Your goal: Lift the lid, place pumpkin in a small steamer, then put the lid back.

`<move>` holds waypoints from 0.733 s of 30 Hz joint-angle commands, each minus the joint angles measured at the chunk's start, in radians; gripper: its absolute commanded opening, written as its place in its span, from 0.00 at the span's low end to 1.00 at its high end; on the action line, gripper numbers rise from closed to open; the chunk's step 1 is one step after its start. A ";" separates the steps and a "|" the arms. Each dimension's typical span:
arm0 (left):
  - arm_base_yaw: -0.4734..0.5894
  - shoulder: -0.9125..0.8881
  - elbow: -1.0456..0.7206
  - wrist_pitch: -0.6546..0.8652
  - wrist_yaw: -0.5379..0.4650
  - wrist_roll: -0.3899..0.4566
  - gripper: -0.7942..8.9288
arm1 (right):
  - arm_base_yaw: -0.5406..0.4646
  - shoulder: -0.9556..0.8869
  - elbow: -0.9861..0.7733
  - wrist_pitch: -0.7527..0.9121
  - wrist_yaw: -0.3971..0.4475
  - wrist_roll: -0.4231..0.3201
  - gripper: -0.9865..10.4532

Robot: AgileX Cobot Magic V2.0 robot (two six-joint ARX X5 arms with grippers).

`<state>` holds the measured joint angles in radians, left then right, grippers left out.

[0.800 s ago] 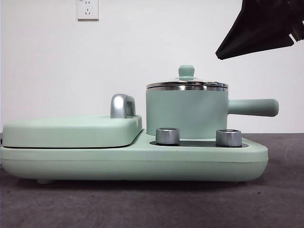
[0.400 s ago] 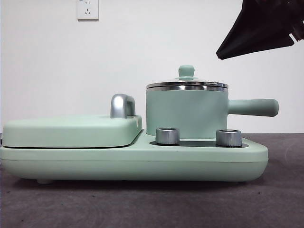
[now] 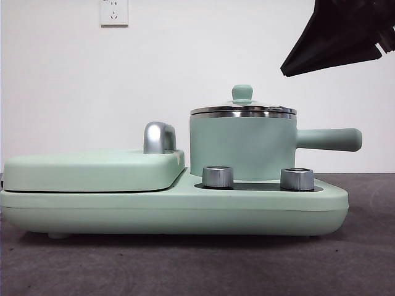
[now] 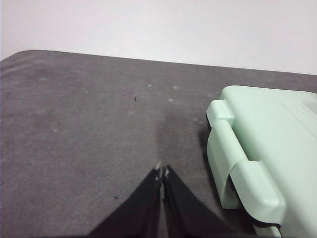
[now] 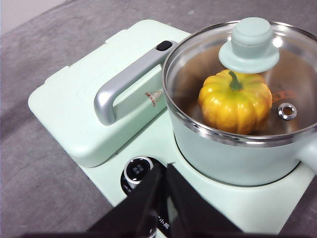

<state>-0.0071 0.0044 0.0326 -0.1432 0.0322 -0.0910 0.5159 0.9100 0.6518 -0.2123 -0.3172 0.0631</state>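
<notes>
The pumpkin (image 5: 236, 101) sits inside the steamer (image 5: 237, 148), under the lid (image 5: 245, 74), which rests on the rim. The right gripper (image 5: 162, 171) hangs just ahead of a knob (image 5: 138, 170), short of the steamer, jaws closed and empty. The left gripper (image 4: 162, 172), apparently shut, hovers over bare table (image 4: 89, 124) beside the cover (image 4: 262, 148).

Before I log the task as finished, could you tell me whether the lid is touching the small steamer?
Touching: the right wrist view shows the lid seated on the small steamer's rim, no gap.

red warning triangle on cover (image 5: 124, 94), unreadable
</notes>
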 commanded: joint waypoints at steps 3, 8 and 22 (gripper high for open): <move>0.000 -0.001 -0.020 0.007 0.001 -0.003 0.09 | 0.007 0.004 0.018 0.010 0.002 0.008 0.10; 0.000 -0.001 -0.020 0.007 0.001 -0.003 0.09 | 0.007 0.004 0.018 0.010 0.002 0.008 0.10; 0.000 -0.001 -0.020 0.007 0.001 -0.003 0.09 | -0.017 -0.056 0.004 -0.018 0.104 -0.127 0.10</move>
<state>-0.0071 0.0044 0.0326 -0.1463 0.0322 -0.0937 0.5014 0.8703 0.6502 -0.2428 -0.2436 -0.0017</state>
